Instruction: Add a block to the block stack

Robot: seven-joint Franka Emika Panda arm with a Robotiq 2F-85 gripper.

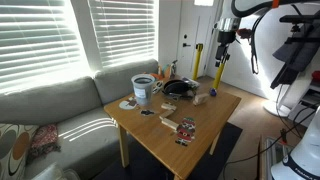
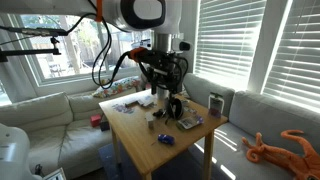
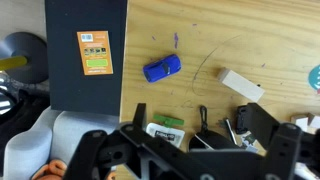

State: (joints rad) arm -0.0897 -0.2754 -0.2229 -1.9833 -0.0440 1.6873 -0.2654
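So far no block has been added, I think. The claw (image 3: 190,150) carries nothing. It hangs above the table (image 3: 230,30) and touches nothing. Its two sides look spread wide apart at the bottom of the wrist view, so I take it to be open.

From left to right in that view, a black mat (image 3: 70,90) with an orange card (image 3: 95,52) on it lies ahead of the claw and off to its left. Right ahead of the claw is a little blue toy car (image 3: 162,68). Ahead and to the right, a pale wooden block (image 3: 241,86) lies flat on the table.

In an exterior view, that block is most likely the tiny tan lump just beside the black pan (image 1: 178,88), lower than the claw. It is too small to be sure.

What is left is to go down, grab a block and set it on top of the stack.
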